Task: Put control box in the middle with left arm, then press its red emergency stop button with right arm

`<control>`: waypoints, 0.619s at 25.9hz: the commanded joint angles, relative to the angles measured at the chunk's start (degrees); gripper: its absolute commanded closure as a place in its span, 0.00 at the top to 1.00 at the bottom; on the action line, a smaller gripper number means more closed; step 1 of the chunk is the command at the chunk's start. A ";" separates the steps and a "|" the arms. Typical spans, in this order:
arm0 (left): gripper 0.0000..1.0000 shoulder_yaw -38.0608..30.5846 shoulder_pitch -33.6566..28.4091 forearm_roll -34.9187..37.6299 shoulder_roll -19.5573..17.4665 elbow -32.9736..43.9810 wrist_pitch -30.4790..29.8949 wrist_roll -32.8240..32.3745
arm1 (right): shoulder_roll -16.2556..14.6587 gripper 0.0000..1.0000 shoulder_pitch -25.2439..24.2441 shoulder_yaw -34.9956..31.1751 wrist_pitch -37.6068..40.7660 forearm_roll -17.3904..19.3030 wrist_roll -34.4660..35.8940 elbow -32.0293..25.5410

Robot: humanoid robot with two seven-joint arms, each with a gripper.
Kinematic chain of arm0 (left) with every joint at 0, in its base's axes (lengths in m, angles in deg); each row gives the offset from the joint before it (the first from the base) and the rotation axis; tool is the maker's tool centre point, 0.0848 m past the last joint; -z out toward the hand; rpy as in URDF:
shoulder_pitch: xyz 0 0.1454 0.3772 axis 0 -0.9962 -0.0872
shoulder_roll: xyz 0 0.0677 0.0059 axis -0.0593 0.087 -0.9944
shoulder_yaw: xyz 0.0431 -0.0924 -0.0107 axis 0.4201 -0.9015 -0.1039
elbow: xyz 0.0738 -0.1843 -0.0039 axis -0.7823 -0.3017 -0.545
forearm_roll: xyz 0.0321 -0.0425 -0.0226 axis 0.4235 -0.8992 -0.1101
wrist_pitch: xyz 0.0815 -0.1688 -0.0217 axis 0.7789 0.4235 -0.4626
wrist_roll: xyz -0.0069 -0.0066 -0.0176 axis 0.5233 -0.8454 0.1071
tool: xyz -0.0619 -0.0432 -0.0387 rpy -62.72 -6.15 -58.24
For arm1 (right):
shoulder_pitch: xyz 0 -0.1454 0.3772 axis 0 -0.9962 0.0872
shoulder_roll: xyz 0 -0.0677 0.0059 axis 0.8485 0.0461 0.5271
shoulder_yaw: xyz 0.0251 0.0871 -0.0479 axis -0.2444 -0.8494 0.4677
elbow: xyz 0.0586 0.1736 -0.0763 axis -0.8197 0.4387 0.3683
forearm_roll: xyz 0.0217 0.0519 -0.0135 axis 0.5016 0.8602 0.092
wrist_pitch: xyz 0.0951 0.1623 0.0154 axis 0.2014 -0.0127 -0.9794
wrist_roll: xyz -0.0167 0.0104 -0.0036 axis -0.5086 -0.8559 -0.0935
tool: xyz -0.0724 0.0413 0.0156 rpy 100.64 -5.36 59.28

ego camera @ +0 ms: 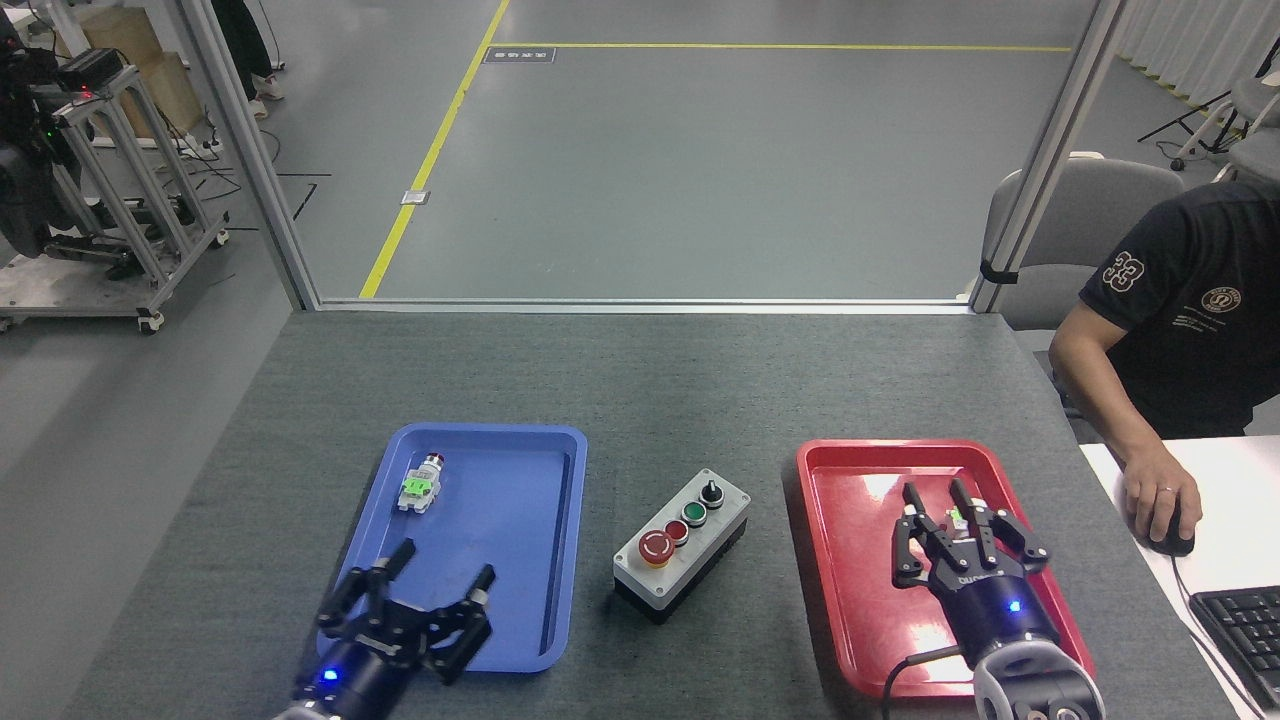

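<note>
Since control box point(681, 542) sits between trays on table point(640, 380), placement looks done; left tool point(415, 600) spread, empty; right tool point(955, 525) half-spread, holding nothing, poised over red tray.

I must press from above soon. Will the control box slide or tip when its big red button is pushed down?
The control box will probably not tip: it lies flat on its broad black base. The red emergency stop button sits near one end, so slight rocking is possible. The grey table looks textured, so sliding seems unlikely.
</note>
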 commanded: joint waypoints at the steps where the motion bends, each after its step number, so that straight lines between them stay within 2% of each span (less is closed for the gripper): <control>1: 0.99 -12.74 -1.47 -0.95 -0.38 2.04 -4.18 -0.14 | -2.16 0.00 3.78 2.82 10.98 -0.06 -0.12 1.44; 4: 0.99 -16.52 1.52 -1.83 -0.03 0.37 -2.69 -0.14 | -1.55 0.00 6.95 9.15 12.74 -0.50 -0.38 5.40; 7: 0.99 -17.58 6.26 -2.01 -0.03 -3.67 1.62 -0.22 | -0.40 0.00 13.10 16.88 10.98 -0.94 -0.38 14.89; 12: 0.99 -17.58 9.34 -1.92 0.06 -6.31 5.75 -0.14 | 5.13 0.00 20.04 25.85 -0.45 -2.25 -0.21 28.69; 16: 0.99 -17.22 9.25 -1.39 1.64 -6.22 5.13 -0.05 | 6.98 0.00 21.27 28.22 -3.08 -2.17 -0.03 31.24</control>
